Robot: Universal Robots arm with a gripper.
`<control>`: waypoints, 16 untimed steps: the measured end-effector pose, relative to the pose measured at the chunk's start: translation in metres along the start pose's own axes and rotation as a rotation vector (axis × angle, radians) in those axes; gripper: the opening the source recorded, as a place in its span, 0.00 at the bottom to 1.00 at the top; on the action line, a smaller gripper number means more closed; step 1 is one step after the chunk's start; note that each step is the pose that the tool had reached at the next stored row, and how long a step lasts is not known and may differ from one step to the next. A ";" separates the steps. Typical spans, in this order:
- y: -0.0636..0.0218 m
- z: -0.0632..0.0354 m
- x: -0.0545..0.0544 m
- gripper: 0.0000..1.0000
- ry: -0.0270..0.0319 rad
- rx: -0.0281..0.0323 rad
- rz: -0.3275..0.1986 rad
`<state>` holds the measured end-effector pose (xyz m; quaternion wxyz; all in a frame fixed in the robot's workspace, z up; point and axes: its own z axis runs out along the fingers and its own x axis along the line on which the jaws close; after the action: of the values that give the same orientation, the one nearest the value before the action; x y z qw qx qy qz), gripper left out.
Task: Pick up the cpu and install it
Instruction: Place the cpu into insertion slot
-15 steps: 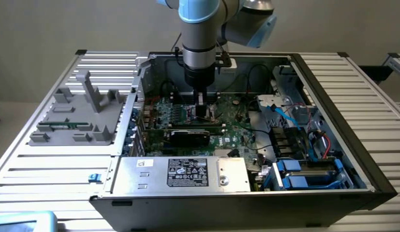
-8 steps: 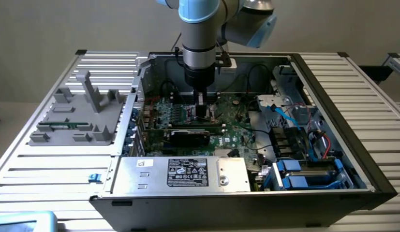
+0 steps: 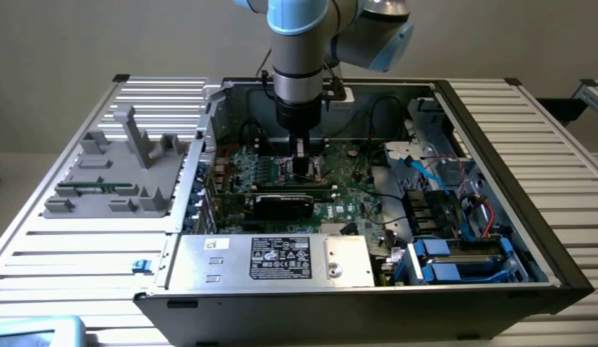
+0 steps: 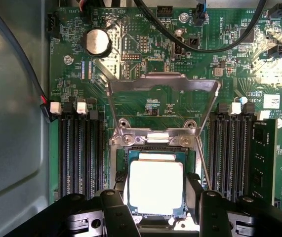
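The cpu [image 4: 156, 186], a flat square chip with a bright silver top, sits level between my gripper's [image 4: 156, 193] two black fingers [image 4: 117, 207], which press against its opposite edges. It is right over the motherboard socket [image 4: 155, 144], whose metal load frame [image 4: 163, 81] stands flipped open beyond it. I cannot tell whether the chip rests in the socket or hovers just above it. In the exterior view my gripper [image 3: 304, 170] reaches straight down into the open computer case [image 3: 492, 144], onto the green board.
Black memory slots [image 4: 79, 153] flank the socket on both sides, with a green memory stick [image 4: 264, 158] seated past the right bank in the wrist view. A black card [image 3: 284, 204] and the silver power supply [image 3: 270, 258] lie nearby. Black cables [image 4: 205, 47] cross the board. A grey fixture [image 3: 120, 170] stands outside the case.
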<state>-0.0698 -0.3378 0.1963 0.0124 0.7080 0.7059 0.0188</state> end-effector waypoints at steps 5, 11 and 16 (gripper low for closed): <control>0.0000 0.0000 0.000 0.55 0.0013 0.0000 0.000; 0.0000 0.0002 0.000 0.55 0.0012 0.0000 0.000; 0.0000 0.0002 0.000 0.55 0.0013 0.0000 0.000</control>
<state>-0.0698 -0.3378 0.1961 0.0119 0.7080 0.7059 0.0192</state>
